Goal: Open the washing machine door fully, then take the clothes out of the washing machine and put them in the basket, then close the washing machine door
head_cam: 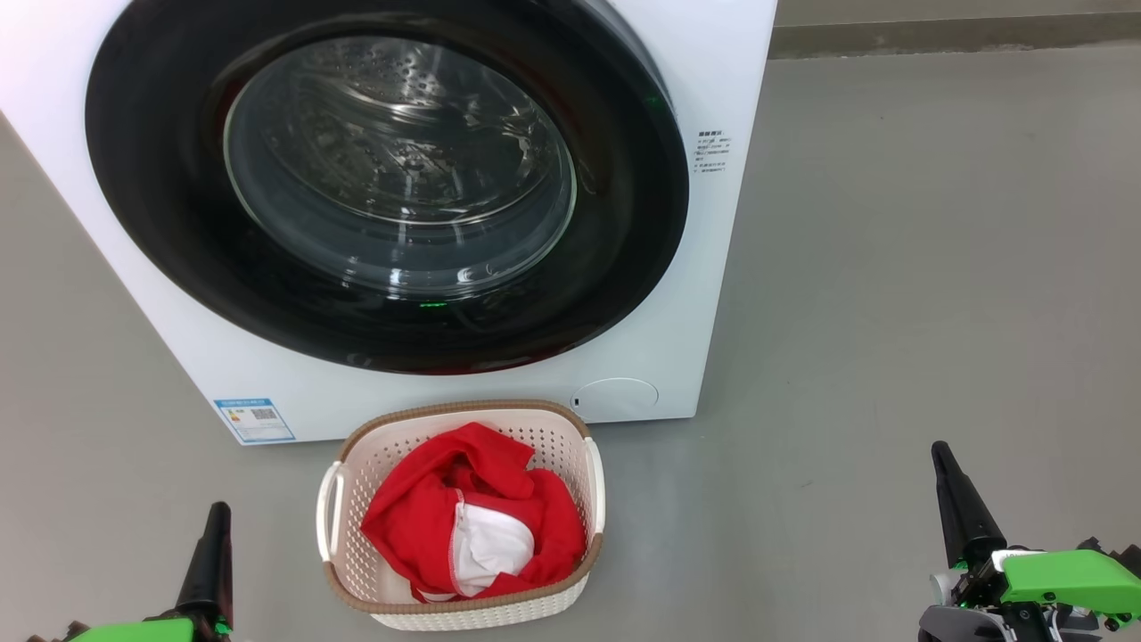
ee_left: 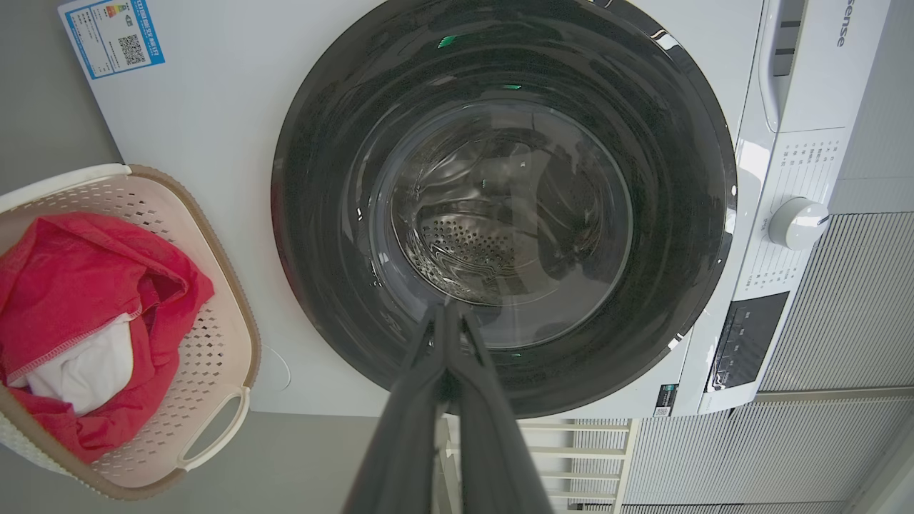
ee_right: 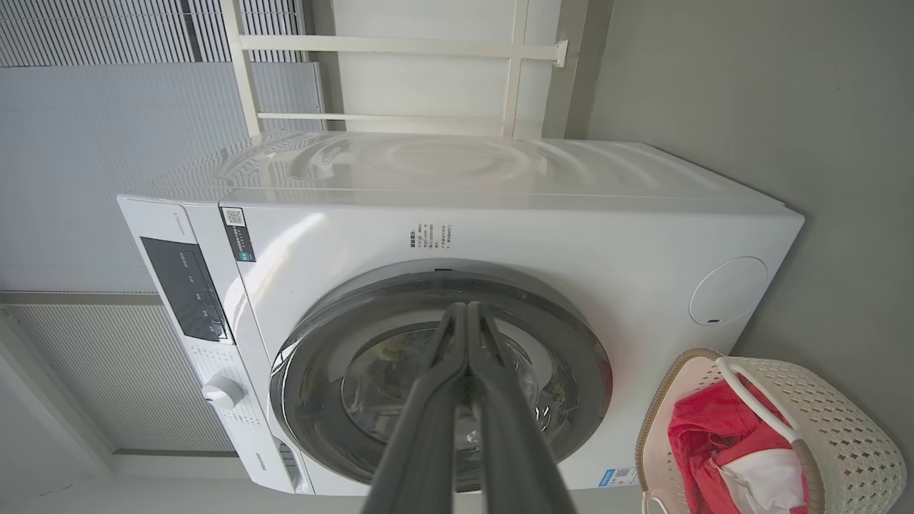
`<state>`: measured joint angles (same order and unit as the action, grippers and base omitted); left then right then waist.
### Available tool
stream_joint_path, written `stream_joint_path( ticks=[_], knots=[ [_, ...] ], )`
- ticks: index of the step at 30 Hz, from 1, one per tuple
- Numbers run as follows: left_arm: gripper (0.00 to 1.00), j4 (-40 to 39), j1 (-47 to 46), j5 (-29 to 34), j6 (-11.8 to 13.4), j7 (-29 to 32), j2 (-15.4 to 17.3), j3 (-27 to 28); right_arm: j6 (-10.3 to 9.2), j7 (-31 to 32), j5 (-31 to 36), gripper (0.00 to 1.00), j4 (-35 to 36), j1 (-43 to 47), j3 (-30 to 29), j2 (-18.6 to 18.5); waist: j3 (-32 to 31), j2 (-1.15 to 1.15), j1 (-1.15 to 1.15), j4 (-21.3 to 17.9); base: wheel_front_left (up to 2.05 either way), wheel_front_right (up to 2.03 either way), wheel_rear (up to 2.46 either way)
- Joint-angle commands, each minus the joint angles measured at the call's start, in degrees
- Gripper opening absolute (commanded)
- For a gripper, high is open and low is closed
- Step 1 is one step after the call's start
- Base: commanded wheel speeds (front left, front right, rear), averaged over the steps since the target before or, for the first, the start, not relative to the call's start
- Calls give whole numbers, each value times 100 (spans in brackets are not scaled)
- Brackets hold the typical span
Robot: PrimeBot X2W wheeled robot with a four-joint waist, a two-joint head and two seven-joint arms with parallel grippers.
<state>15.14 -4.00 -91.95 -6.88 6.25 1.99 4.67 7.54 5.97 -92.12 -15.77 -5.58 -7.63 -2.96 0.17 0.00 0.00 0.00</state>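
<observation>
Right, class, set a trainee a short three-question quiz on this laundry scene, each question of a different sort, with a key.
1. True or false: the washing machine door stands open.
2. Where do the red clothes lie? A) in the drum B) in the basket C) on the floor
3. Fill in: the left gripper and the right gripper are both ____ and hold nothing.
Key: 1 false; 2 B; 3 shut.
</observation>
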Motion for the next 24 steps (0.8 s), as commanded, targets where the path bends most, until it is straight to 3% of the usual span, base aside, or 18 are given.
stream_joint_path(
  ticks=[1,24],
  knots=[
    [0,-109,-220,-16,-60,29,89,191,-5,37,-20,0,176,-58,129,-8,0,0,0,0,0,0,0],
    [0,-109,-220,-16,-60,29,89,191,-5,43,-14,0,175,-59,122,-3,0,0,0,0,0,0,0]
  ],
)
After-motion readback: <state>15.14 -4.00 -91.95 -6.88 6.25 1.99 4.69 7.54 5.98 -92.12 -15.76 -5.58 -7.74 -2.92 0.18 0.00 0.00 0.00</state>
